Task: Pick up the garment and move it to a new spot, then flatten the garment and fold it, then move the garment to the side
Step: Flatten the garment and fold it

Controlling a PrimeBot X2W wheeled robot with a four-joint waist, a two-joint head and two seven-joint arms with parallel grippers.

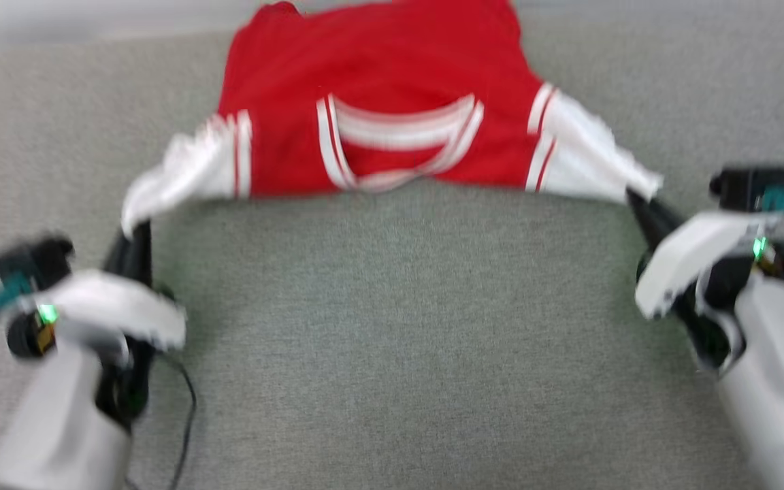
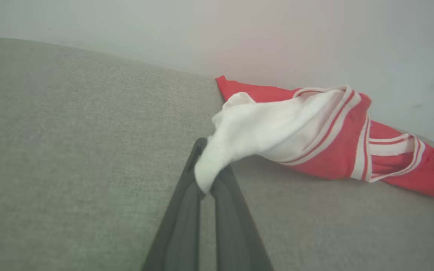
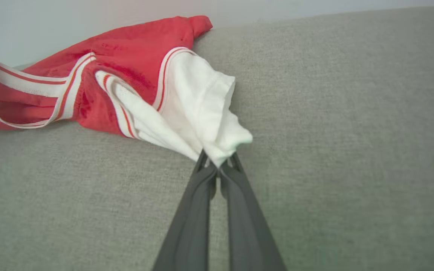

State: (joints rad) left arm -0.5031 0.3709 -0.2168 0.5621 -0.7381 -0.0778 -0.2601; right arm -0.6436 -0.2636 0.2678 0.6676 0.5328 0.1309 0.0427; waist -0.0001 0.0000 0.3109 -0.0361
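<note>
Head view, blurred: the garment (image 1: 378, 82), a red jersey T-shirt, lies at the far side of the table (image 1: 392, 354), collar (image 1: 399, 143) toward the robot and both white sleeves drawn out toward the arms. Table covering is a grey woven fabric, uniform and matte. Left claw (image 1: 135, 235) is closed on the tip of the left sleeve (image 1: 181, 170); right claw (image 1: 635, 201) is closed on the tip of the right sleeve (image 1: 589, 163). A thin dark cable (image 1: 188, 401) hangs by the left forearm. Left wrist view: dark fingers (image 2: 181, 226) pinch white cloth, which is raised off the fabric; a plain pale wall (image 2: 126, 30) rises just past the table's far edge. Right wrist view: right claw (image 3: 217, 167) clamps bunched white sleeve, with the red body resting on the table beyond.
</note>
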